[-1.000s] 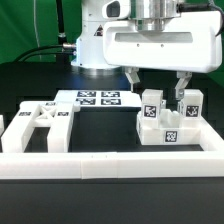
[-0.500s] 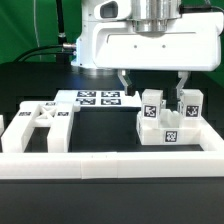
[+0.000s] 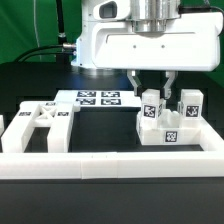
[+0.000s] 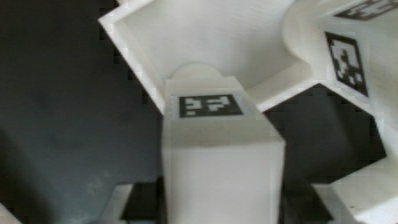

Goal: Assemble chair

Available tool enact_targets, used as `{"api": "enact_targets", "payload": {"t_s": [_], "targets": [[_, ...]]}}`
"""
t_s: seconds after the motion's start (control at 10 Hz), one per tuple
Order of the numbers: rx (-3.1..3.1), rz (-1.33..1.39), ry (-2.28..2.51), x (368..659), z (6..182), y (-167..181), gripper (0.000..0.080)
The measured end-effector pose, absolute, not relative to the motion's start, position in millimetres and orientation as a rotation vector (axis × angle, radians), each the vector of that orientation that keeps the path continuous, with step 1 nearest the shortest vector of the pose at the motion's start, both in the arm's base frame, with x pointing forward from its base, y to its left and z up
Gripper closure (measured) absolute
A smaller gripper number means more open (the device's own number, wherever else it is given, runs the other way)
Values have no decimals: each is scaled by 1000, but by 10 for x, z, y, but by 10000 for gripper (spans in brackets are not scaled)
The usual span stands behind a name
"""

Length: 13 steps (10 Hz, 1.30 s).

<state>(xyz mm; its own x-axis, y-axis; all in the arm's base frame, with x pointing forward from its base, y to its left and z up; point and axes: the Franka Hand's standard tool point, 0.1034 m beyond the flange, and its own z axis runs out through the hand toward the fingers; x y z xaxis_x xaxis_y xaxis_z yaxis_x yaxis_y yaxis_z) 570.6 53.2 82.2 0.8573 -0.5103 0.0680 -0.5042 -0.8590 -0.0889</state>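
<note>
Step in hand: the grasp of 1 upright part of the chair. I judge this an early stage, because the parts are not yet joined into a chair.
Task thing: the white blocky plastic post with a small black-and-white square tag point(image 3: 152, 101) stands upright in the exterior view's right half of the black tabletop point(image 3: 100, 205). It is on or just behind a low white plastic base block with a tag on its front point(image 3: 166, 132); which of the 2, I cannot tell.
Jaws: closed in on the post, 1 finger on each side of its top. In the wrist view the post point(image 4: 222, 150) fills the space between them. They appear to grip it; how firmly, I cannot tell.
Neighbour: a second white tagged post point(image 3: 190, 103) stands just beside, on the exterior view's right, apart from the jaws.
Other part: the white cross-braced side panel point(image 3: 40, 120) lies flat at the exterior view's left, well apart.
Not of the chair: the marker board point(image 3: 95, 98) and the long low white border rail point(image 3: 110, 162).
Next move: probably a twist of the post where it stands, without a lift, and then opening the jaws to let it go.
</note>
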Motion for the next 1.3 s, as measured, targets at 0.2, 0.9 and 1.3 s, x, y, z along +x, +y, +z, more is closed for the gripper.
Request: {"api": "enact_targets", "payload": {"t_s": [0.2,0.9,1.3], "targets": [[-2903,-126,979,5685,831,529,515],[-2360,-95,1901,5663,821,494,515],[-2003,-50,2235,5653,818,472,515]]}}
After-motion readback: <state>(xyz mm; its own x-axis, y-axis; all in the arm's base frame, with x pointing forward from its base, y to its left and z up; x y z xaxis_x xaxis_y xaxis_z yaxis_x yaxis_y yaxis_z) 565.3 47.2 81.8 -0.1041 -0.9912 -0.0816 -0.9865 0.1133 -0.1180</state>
